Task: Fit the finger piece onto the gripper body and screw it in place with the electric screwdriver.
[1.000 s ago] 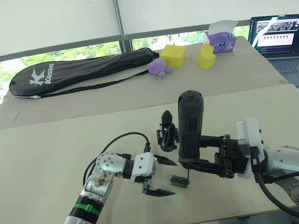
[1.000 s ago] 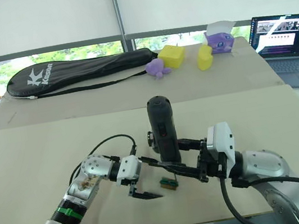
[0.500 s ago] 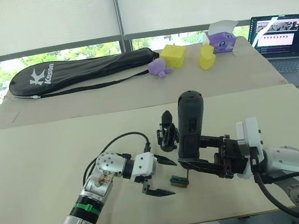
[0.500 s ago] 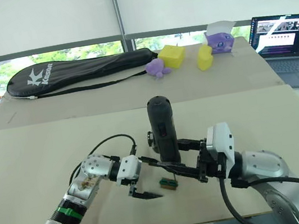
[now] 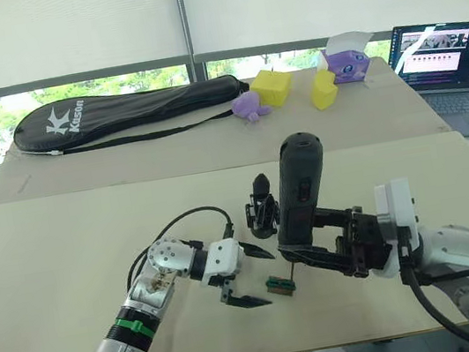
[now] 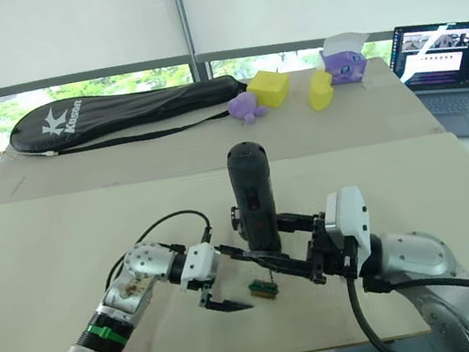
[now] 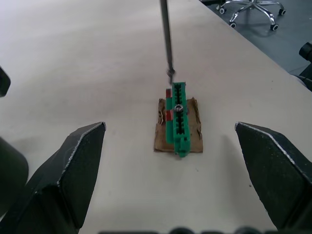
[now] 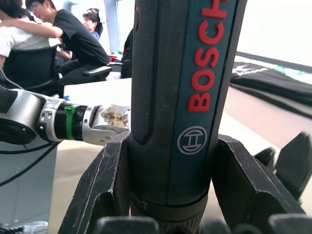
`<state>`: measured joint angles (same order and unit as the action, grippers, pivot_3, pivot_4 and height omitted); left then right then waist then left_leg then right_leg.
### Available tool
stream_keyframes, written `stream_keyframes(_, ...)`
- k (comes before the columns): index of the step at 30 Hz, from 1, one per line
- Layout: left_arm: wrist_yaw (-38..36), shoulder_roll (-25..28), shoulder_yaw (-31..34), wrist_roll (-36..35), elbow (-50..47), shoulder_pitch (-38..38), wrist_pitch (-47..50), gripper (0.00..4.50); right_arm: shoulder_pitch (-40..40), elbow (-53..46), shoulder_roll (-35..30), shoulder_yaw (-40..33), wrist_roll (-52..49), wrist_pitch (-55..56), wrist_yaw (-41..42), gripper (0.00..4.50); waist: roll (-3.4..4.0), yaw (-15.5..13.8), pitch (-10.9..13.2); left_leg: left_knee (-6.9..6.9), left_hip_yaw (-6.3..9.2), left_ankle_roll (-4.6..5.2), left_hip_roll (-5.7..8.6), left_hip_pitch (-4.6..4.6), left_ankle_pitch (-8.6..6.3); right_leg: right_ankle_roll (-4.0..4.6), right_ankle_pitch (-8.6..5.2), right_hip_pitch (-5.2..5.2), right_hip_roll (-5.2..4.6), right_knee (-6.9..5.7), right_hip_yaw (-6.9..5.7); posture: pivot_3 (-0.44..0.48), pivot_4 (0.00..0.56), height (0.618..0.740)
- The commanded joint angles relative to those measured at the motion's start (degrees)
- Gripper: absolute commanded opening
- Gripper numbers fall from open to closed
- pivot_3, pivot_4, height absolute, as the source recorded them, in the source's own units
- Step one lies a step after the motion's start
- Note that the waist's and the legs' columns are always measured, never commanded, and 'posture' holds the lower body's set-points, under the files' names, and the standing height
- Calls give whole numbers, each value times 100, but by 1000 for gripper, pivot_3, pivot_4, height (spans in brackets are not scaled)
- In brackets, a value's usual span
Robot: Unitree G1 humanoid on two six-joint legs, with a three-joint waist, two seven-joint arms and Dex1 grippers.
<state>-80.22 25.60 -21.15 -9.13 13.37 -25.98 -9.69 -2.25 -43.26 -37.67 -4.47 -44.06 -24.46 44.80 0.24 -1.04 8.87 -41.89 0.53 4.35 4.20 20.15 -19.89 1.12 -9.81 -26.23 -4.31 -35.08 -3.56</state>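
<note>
Bright even daylight from rear windows, soft faint shadows, near pincer fingers blurred in wrist views

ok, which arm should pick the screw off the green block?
Right. Its claw already holds the electric screwdriver upright, bit just above the green block. The left claw is open and empty.

Left claw spread wide (low), right claw clamped on the screwdriver

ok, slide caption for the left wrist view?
Open left gripper faces the green block as the electric screwdriver bit meets it.
</note>
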Motion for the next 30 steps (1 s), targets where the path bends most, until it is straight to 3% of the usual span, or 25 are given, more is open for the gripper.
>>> stream_keyframes(1, 65, 96, 152, -114, -183, 75, 45, 4500, -314, -282, -120, -295, -447, -100, -72, 1967, 0, 5, 0, 0, 0, 0, 0, 0, 0, 0, 0, 0, 0, 0, 0, 0, 150, 740)
stream_keyframes(17, 406, 665, 682, -510, -1211, 652, 867, 4500, -2235, 512, -542, -189, -1499, -944, 84, 1967, -2, 28, 1, 1, 1, 1, -3, 2, 0, 0, 0, -1, -3, 3, 1, 0, 150, 740)
stream_keyframes(23, 399, 1061, 1021, -1036, -1644, 704, 1909, 4500, -3149, 1104, -415, 18, -1722, -1311, 392, 1967, -2, 26, 1, 1, 1, 1, -3, 2, 0, 1, 0, -3, -3, 2, 1, 0, 150, 740)
stream_keyframes(30, 527, 1005, 1166, -1020, -1312, 233, 2061, 4500, -4276, 1849, 70, 378, -1824, -1799, 483, 1967, -3, 23, 2, -1, 1, 1, -3, 6, 0, 1, 1, -4, -5, 3, -3, 0, 150, 740)
